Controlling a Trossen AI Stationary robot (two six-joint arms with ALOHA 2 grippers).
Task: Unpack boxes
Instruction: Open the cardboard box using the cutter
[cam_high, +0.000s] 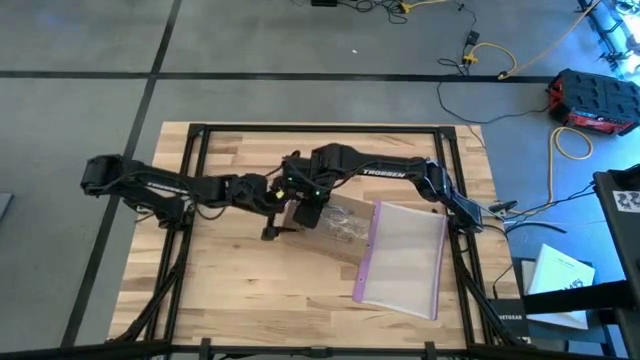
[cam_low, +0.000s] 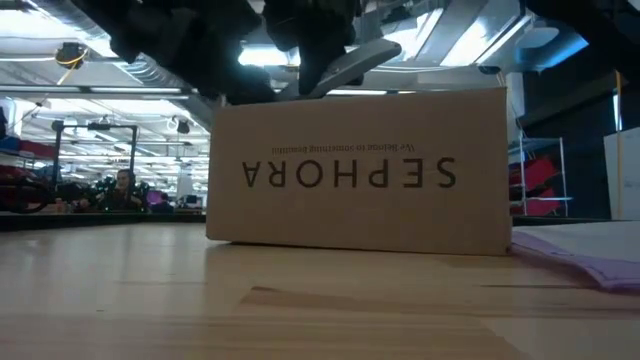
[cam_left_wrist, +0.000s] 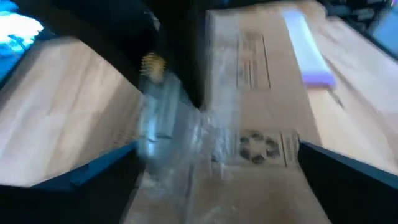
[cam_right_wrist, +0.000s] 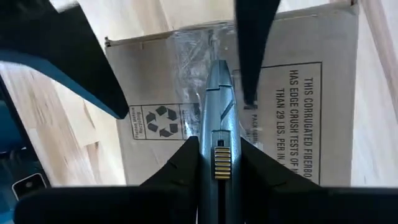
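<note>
A brown cardboard box (cam_low: 360, 175) rests on its bottom at the table's middle, its "SEPHORA" lettering upside down in the low view. Clear tape runs along the seam on its top (cam_right_wrist: 199, 50). My right gripper (cam_right_wrist: 219, 149) hovers over the box (cam_high: 340, 222), shut on a grey knife-like tool (cam_right_wrist: 217, 106). The tool's tip is at the taped seam; whether it touches, I cannot tell. My left gripper (cam_left_wrist: 217, 149) is open at the box's left end, one finger on each side of the box top (cam_left_wrist: 261, 93), touching nothing. My right gripper pinches the tool's handle (cam_right_wrist: 219, 163) between its two fingers (cam_right_wrist: 177, 165). The tool runs on beyond the fingertips in line with them. The fingers come from above, slanting steeply down at the box top. The tool is clear of the table, blade end lowest (cam_low: 325, 75).
A clear plastic bag (cam_high: 405, 255) with a purple zip edge (cam_high: 365, 255) lies flat against the box's right side. Bare wood stretches to the left and toward the near edge. A black frame borders the table; cables and cases lie on the floor beyond.
</note>
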